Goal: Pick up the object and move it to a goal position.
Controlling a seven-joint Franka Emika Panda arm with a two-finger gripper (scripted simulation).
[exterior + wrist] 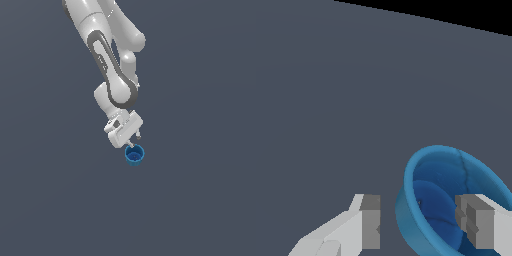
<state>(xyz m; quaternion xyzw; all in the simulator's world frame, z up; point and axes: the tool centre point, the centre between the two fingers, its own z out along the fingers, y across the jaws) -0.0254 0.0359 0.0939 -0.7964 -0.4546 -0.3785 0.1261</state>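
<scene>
The object, a small bright-blue round cup (134, 156) with a hollow inside, sits upright on the dark grey floor. My white gripper (135, 141) hangs just above its rim, tilted, at the end of the arm that reaches down from the top. In the wrist view the cup (441, 175) fills the lower corner. One grey fingertip (372, 220) is outside the cup's wall, with a small gap to it. The other fingertip (472, 220) is over the hollow. The gripper (418, 220) is open, with the cup's near wall between its fingers.
A plain dark grey floor (50, 200) stretches all around the cup. A black band (456, 12) shows beyond the floor's far edge in the wrist view.
</scene>
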